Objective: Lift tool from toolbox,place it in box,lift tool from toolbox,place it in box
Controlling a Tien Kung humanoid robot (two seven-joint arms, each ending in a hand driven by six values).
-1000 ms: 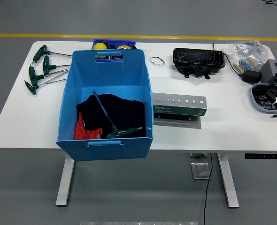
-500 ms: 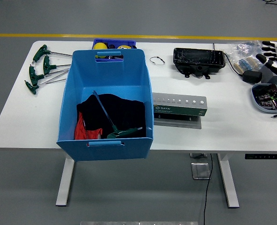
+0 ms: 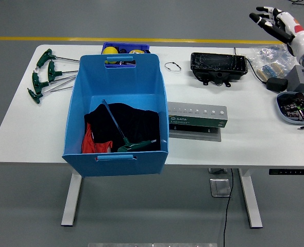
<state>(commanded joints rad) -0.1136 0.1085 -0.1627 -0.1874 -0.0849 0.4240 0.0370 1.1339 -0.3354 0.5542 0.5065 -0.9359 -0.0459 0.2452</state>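
Observation:
A big blue box (image 3: 118,85) stands on the white table (image 3: 245,139) left of centre. Inside it lie a green-handled T wrench (image 3: 126,140), black cloth and something red. Several more green T-handle wrenches (image 3: 45,74) lie on the table left of the box. A grey-green SATA tool case (image 3: 197,118) sits right of the box. My right hand (image 3: 276,21) is raised high at the top right, above the table's far right corner, fingers spread and holding nothing. My left arm is out of sight.
A small dark blue bin (image 3: 124,49) with yellow items stands behind the box. A black tray (image 3: 217,66), a wire ring (image 3: 172,66), a bag of parts (image 3: 269,59), a black adapter (image 3: 276,84) and a grey dish (image 3: 294,108) of small parts fill the right side.
My right hand rose from beside the grey dish at the right edge, up and back past the bag, to well above the table's far right corner. Nothing on the table moved.

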